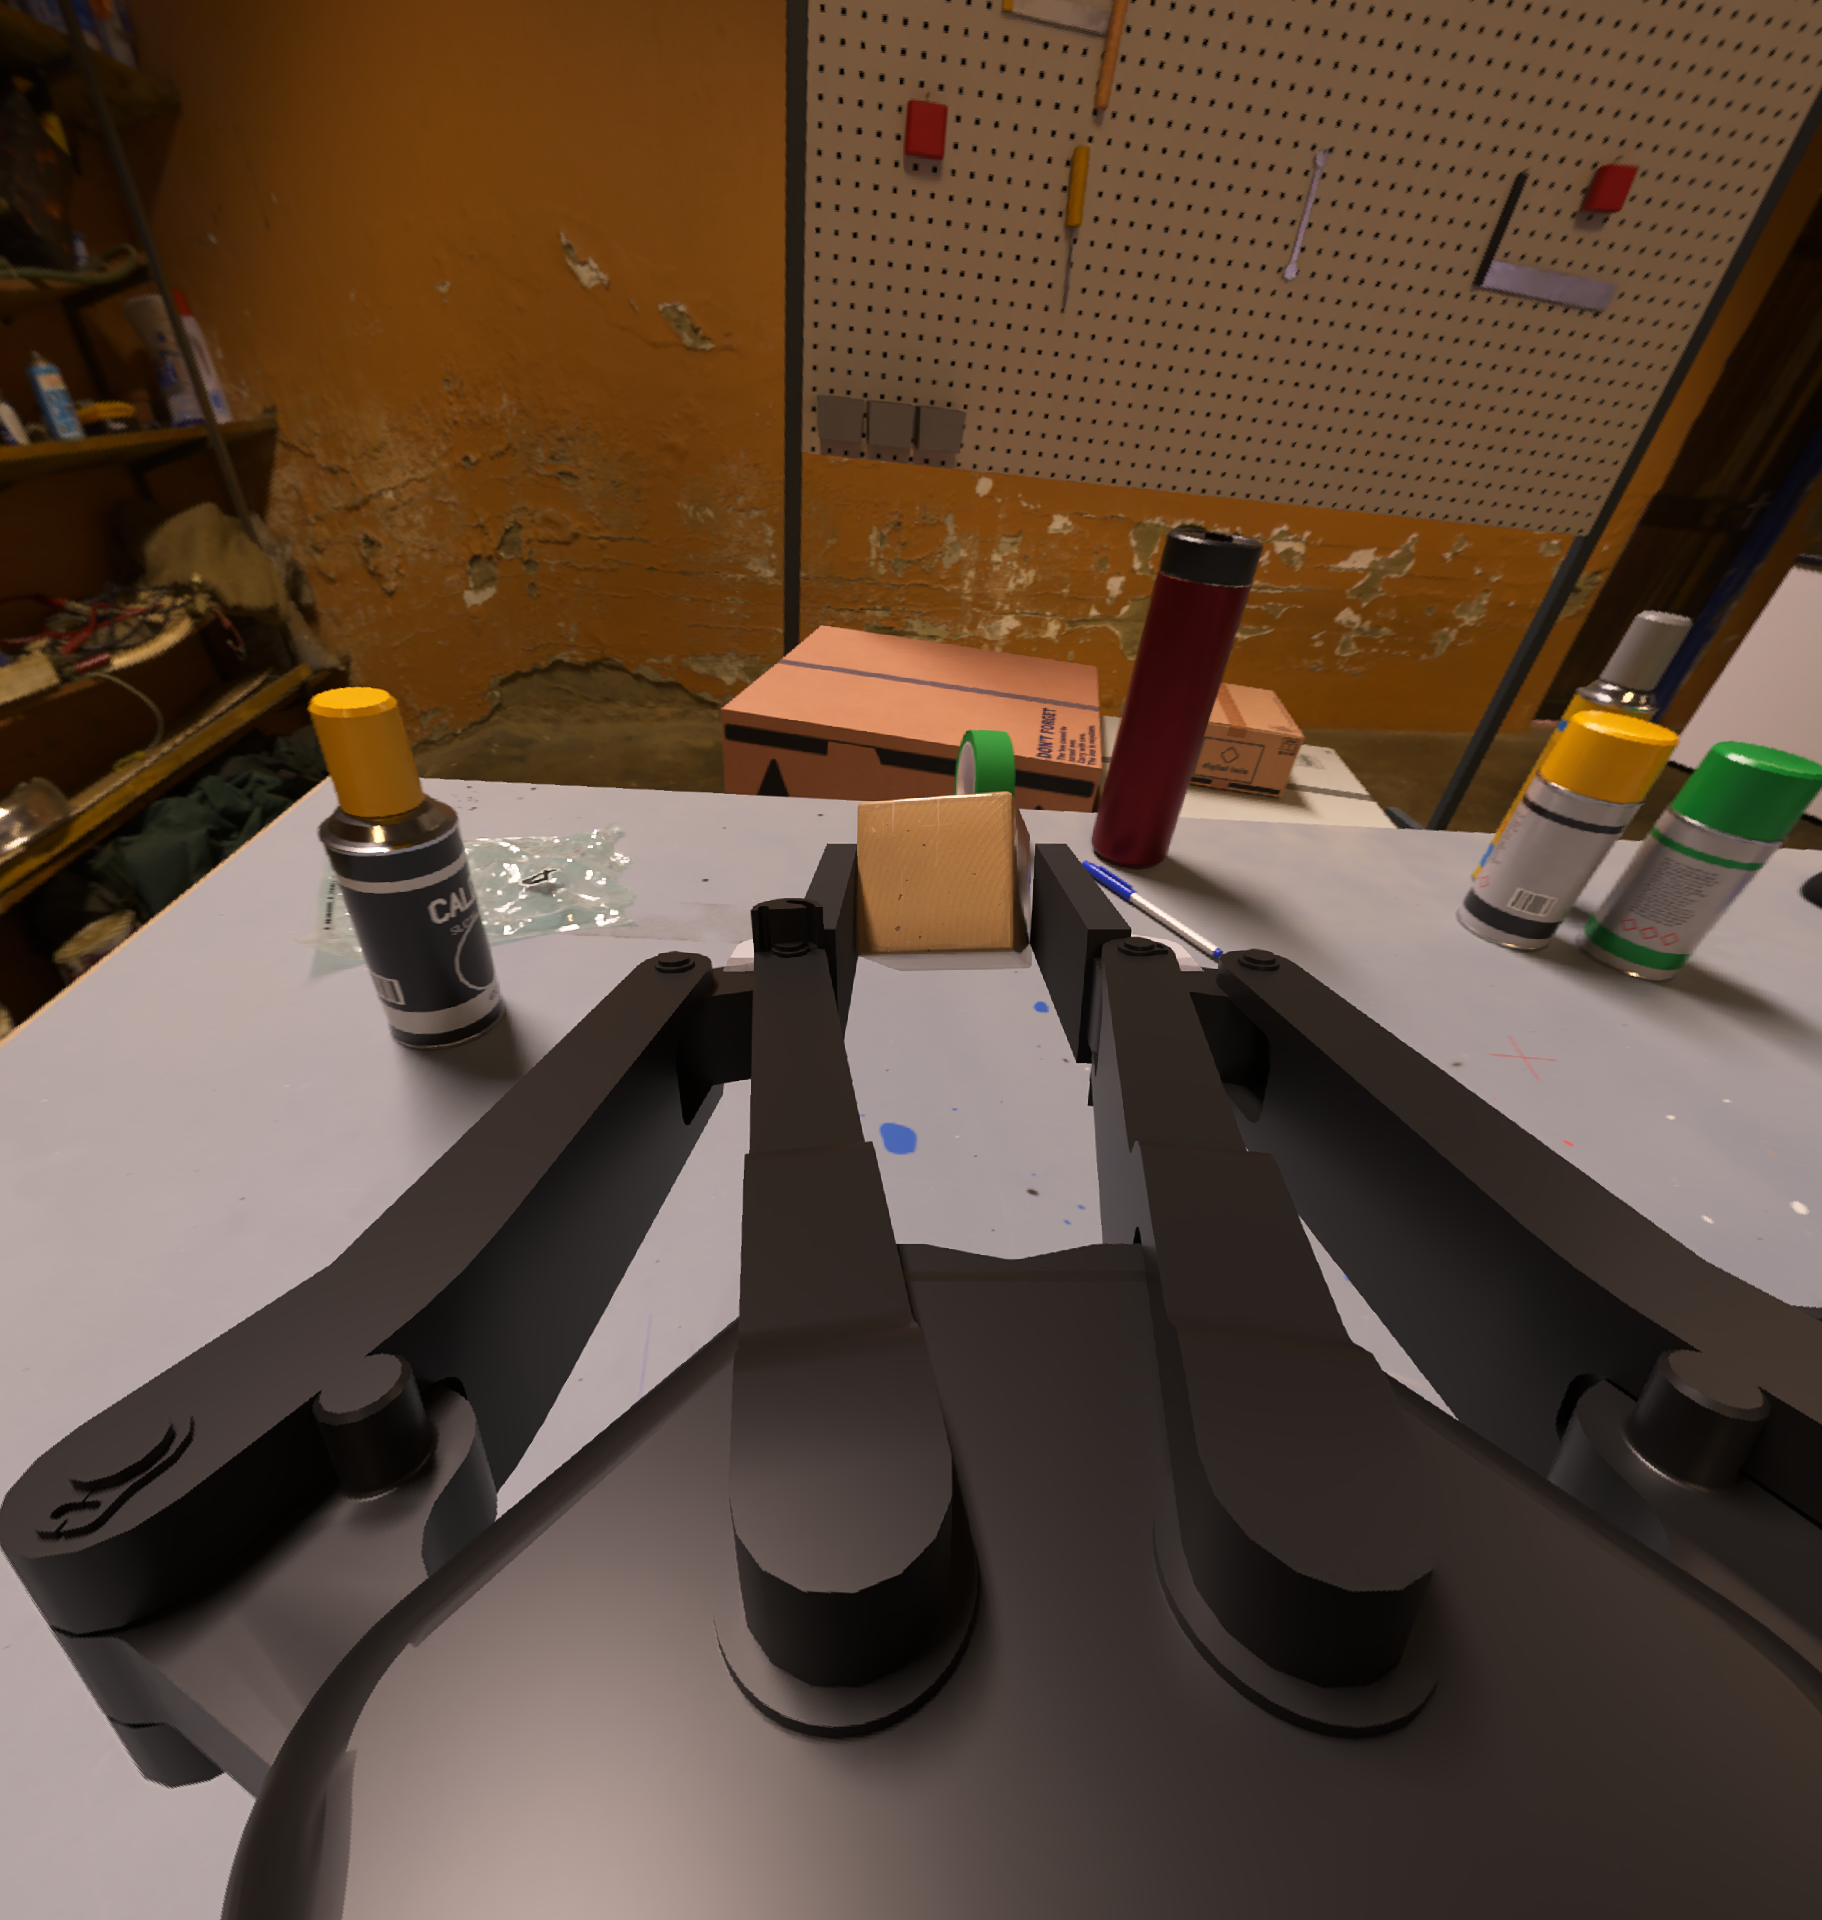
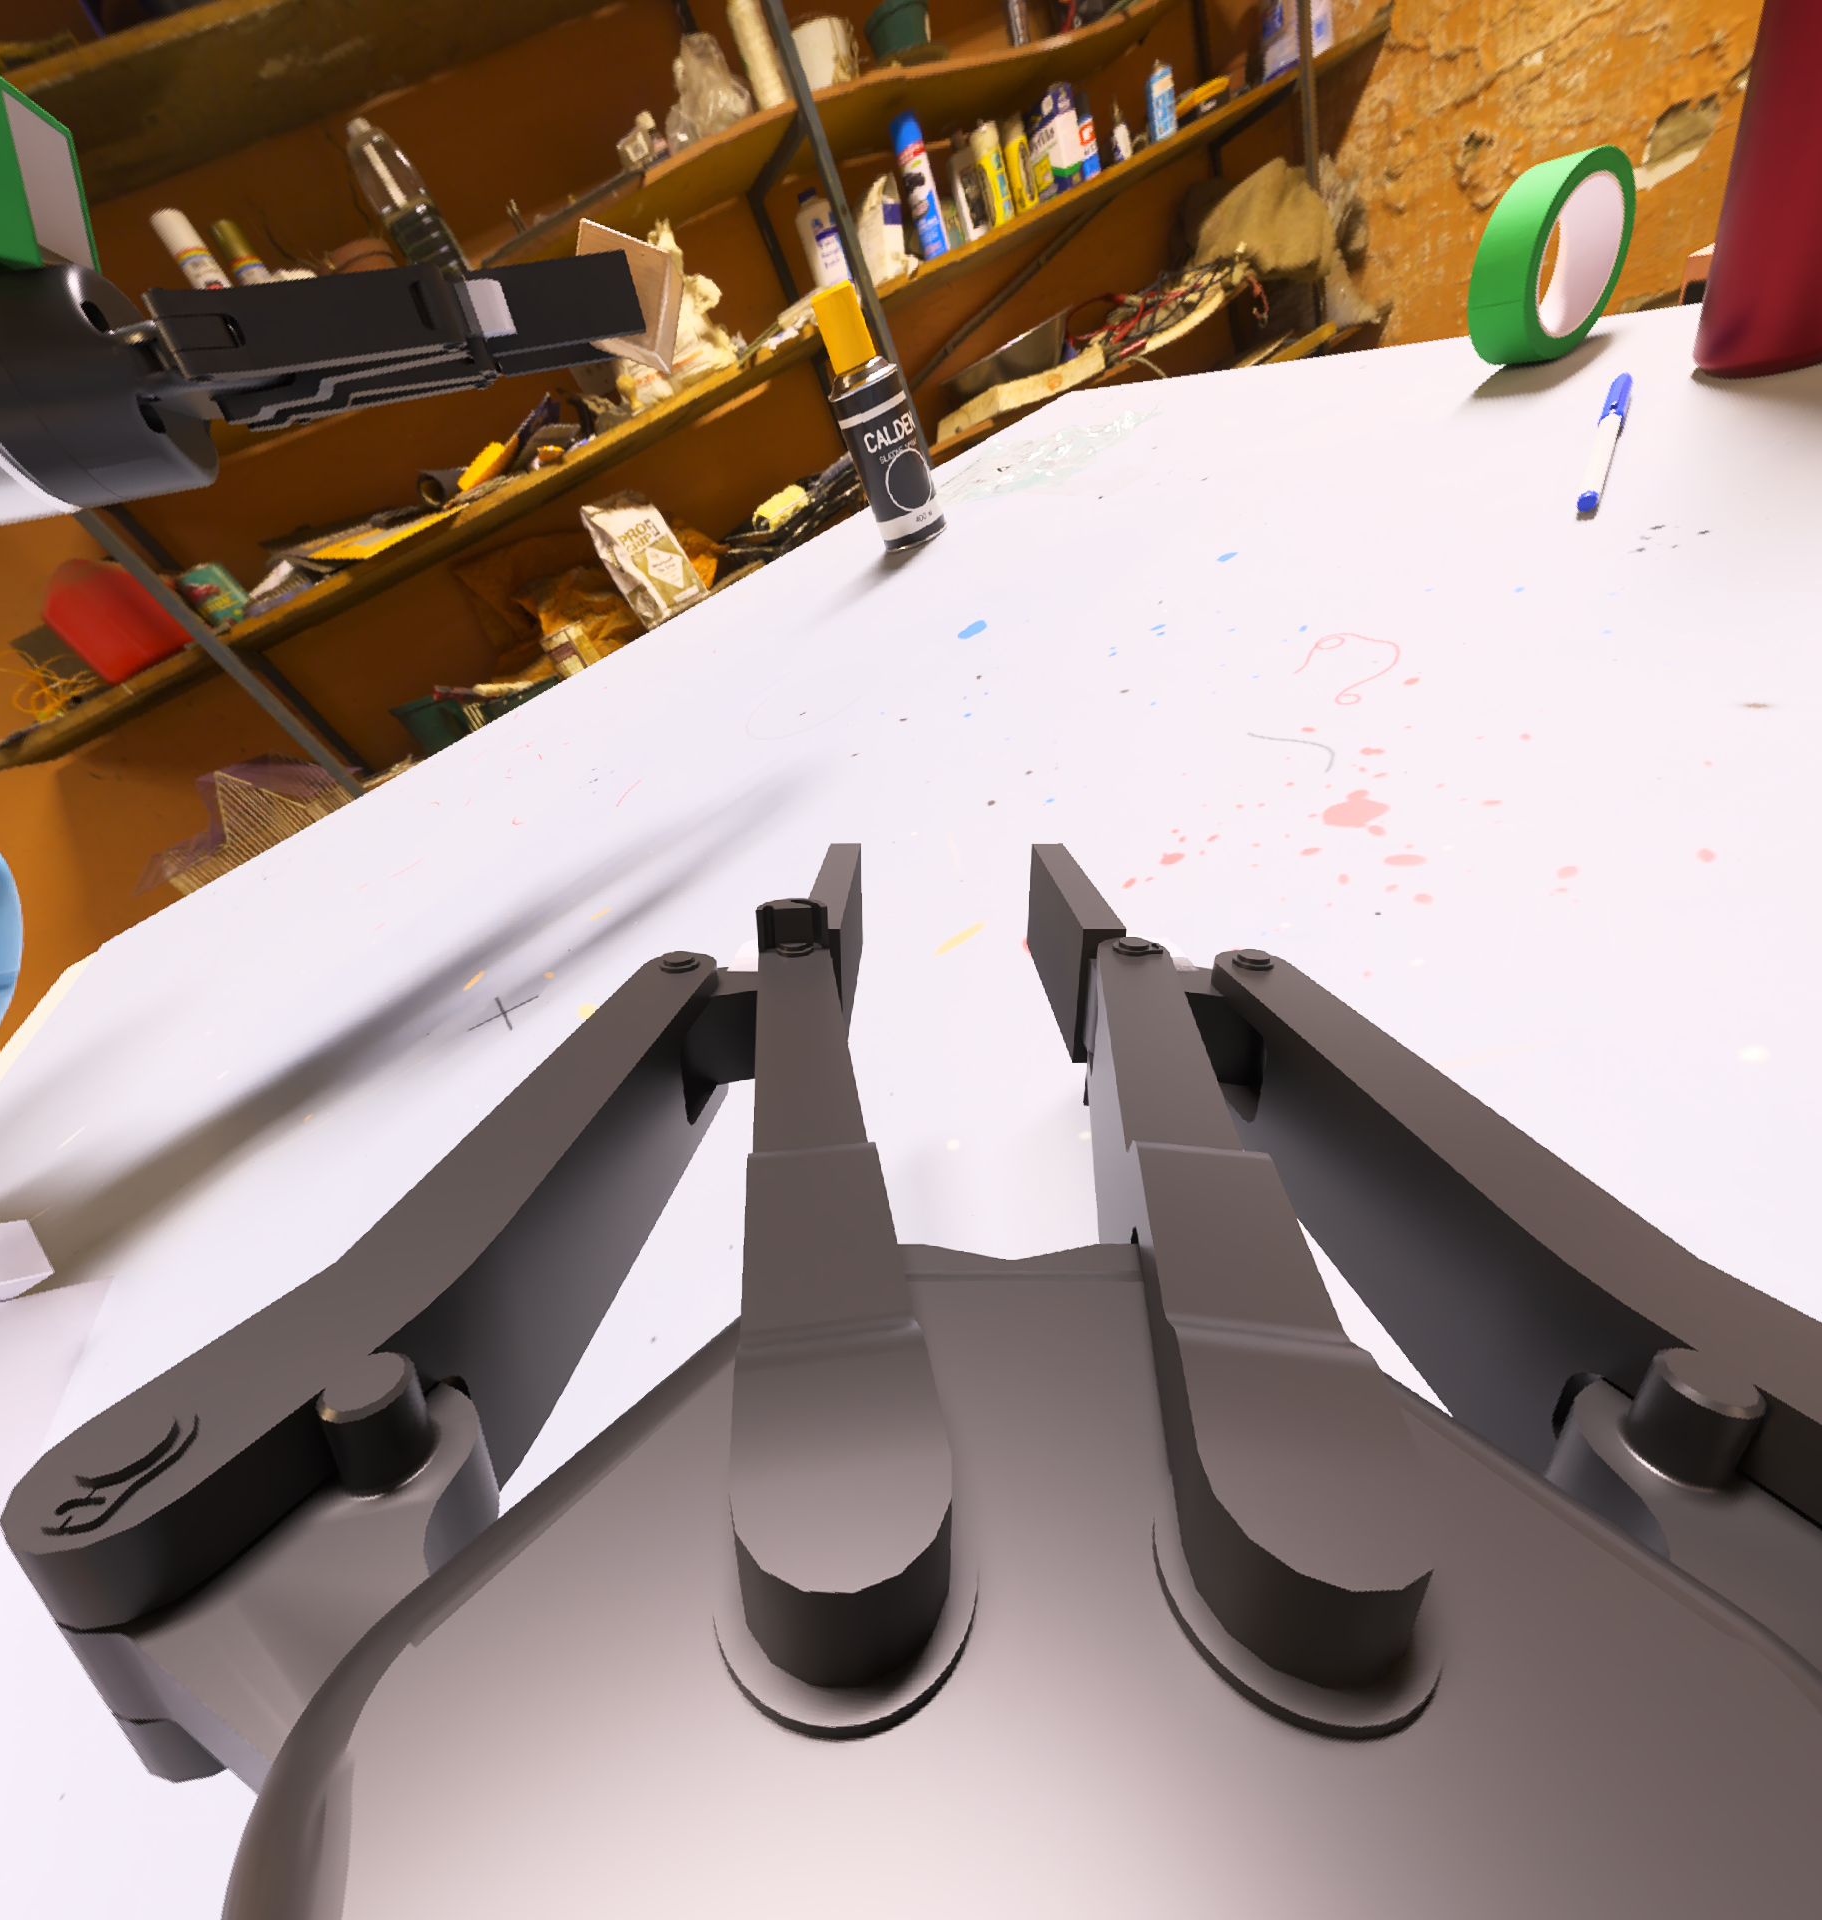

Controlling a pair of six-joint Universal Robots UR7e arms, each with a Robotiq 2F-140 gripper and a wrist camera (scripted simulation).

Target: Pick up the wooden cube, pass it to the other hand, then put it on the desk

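The wooden cube (image 1: 933, 894) is a light tan block. My left gripper (image 1: 943, 862) is shut on it, with the finger pads on its left and right faces. It is held in the air above the grey desk (image 1: 211, 1195). The right wrist view shows this gripper (image 2: 621, 312) at the upper left, lying level, with the cube (image 2: 666, 307) at its tip. My right gripper (image 2: 945, 862) is open and empty, low over the paint-spattered desk (image 2: 1198, 644), apart from the cube.
On the desk stand a dark spray can with a yellow cap (image 1: 403, 883), a red bottle (image 1: 1172, 707), a green tape roll (image 2: 1546, 260), a blue pen (image 2: 1603, 447), three more spray cans (image 1: 1634, 842) and a plastic bag (image 1: 554, 878). Cardboard boxes (image 1: 907, 707) lie behind, shelves to the left.
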